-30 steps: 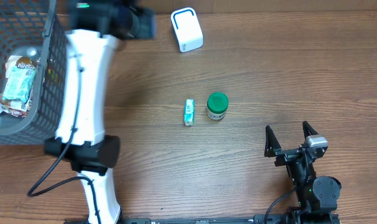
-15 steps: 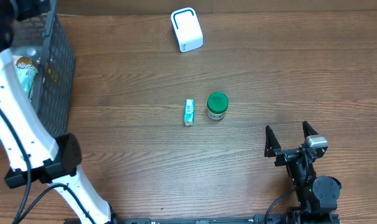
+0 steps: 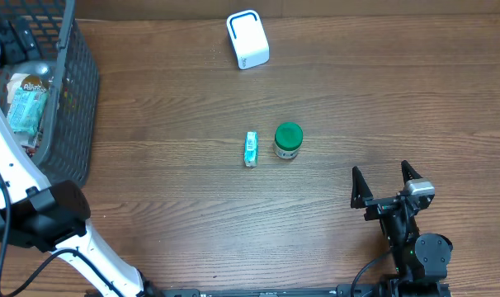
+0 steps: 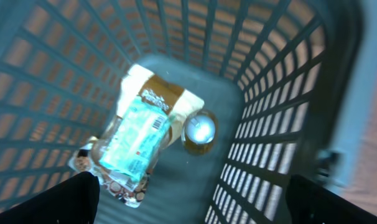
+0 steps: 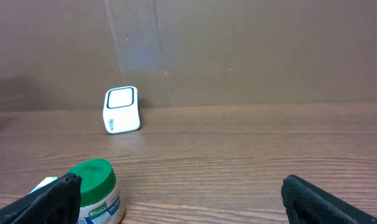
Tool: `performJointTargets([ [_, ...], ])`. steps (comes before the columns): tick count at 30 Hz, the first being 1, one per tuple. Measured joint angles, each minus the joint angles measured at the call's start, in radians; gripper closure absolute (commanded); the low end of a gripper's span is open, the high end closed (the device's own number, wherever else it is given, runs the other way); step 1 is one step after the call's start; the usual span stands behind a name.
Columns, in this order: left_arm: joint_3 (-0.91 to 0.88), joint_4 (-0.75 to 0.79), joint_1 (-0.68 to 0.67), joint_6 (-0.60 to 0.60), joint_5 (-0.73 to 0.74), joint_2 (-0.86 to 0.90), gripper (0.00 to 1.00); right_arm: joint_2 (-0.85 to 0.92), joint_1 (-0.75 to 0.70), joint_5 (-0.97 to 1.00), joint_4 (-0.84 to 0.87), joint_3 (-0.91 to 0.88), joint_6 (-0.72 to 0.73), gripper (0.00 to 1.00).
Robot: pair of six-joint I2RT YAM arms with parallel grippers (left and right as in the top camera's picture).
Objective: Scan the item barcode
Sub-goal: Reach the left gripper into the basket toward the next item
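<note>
Two items, jar point(image 3: 289, 140) and packet point(image 3: 251, 149), sit side by side.

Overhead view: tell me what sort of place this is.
Probably a mock shop checkout on a wooden table: a white scanner-like box, a grey basket holding packaged goods, and a green-lidded jar standing loose.

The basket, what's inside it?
In the basket, a teal packet lies on a brown-and-white bag, with a round jar beside them. Whatever sits under the packets is covered.
</note>
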Motion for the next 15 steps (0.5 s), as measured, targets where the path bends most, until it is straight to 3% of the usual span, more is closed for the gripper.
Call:
performJointTargets([
  [15,-0.363,0.249,0.045,0.074,0.103,0.000,0.03,0.000,0.000,0.000,0.000,0.000,0.000,0.00],
])
